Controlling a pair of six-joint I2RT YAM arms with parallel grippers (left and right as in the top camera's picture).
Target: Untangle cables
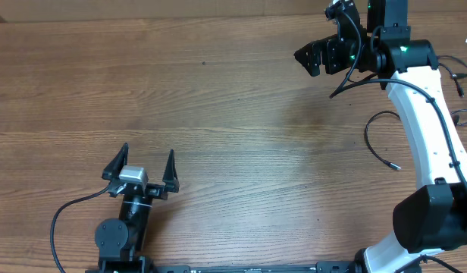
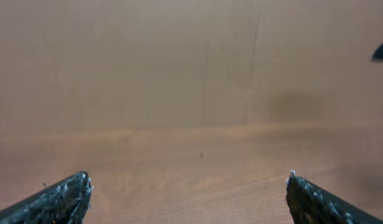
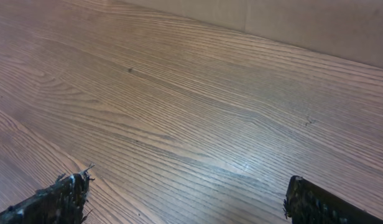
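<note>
Thin black cord (image 1: 368, 140), right of frame at mid-height: lies flat in an open C-shaped curve. Small plug end (image 1: 395, 167) at its lower tip, pointing lower right. More thin black cords (image 1: 459, 76) at far right edge, upper half, cut off by the frame; tangling not discernible.

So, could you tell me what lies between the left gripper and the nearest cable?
Only bare table separates left gripper and cable, per the overhead view.

left tool (image 1: 148, 154): jaws wide; right tool (image 1: 311, 54): jaws wide, far forward
</note>
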